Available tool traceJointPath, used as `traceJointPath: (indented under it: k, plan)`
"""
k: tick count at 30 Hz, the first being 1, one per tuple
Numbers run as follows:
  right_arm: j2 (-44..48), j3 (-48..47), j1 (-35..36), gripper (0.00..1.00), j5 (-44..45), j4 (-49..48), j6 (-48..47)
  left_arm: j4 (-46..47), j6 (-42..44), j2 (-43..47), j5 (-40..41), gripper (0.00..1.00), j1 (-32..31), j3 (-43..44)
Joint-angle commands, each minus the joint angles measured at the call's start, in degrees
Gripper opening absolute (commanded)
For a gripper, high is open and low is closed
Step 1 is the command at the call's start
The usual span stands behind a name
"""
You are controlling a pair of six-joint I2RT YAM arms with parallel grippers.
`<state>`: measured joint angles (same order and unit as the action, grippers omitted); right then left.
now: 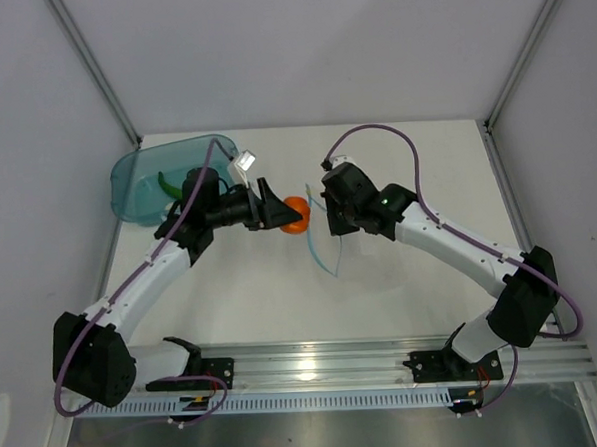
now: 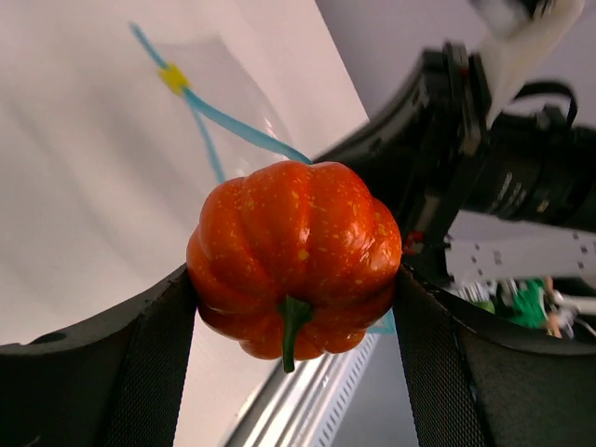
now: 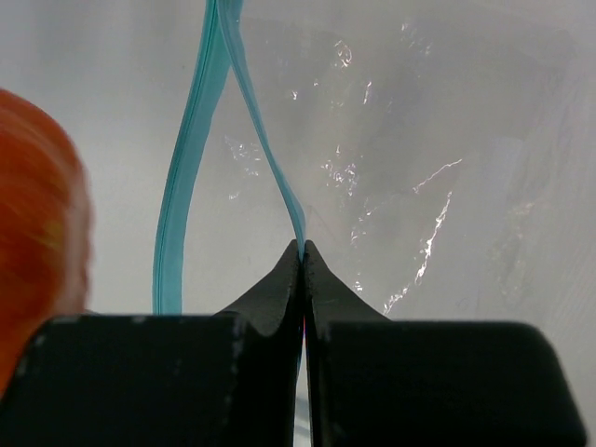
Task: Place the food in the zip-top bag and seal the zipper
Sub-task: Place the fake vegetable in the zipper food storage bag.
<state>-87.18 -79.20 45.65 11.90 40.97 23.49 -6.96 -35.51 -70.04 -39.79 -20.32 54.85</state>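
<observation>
The fruit (image 2: 293,251) is clamped in the left claw (image 2: 293,284), stem pointing down in the wrist view, above the tabletop (image 1: 383,299) and just left of the bag (image 3: 419,140). The zipper (image 3: 182,186) runs near-to-far with its strips parted. The right claw (image 3: 304,250) is pinched tight on one strip.

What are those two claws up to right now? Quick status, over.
Left claw shut on orange fruit. Right claw pinching zipper, zip-top bag mouth open. Blue zipper strip seen between them.
</observation>
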Motion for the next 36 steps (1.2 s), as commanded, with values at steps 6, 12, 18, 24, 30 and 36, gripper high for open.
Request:
traceJointPath:
  k: [6, 12, 18, 24, 30, 36]
  plan:
    - [4.38, -1.40, 0.67, 0.00, -1.88, -0.01, 3.14, 25.76, -9.93, -2.90, -10.39, 0.01, -7.89, -8.09]
    - [7.02, -0.69, 0.67, 0.00, -4.60, -1.33, 4.90, 22.97, -9.06, -6.77, -8.29, 0.00, -10.44, -7.83]
    - [7.55, -0.43, 0.58, 0.00, -6.01, -1.77, 5.52, 7.89, -3.02, -8.71, 0.40, 0.01, -12.90, -1.70]
    - [7.46, -0.52, 0.41, 0.00, -6.80, -2.47, 5.69, -6.39, 2.36, -10.20, 12.45, 0.01, -16.06, 5.26]
    - [6.84, -0.43, -0.12, 0.00, -7.42, -2.65, 5.87, -11.40, 5.36, -11.69, 15.35, 0.25, -18.53, 9.22]
    - [7.37, -0.96, -1.61, 0.00, -8.65, -2.74, 5.96, -8.61, 5.45, -10.38, 13.69, 0.92, -18.88, 7.91]
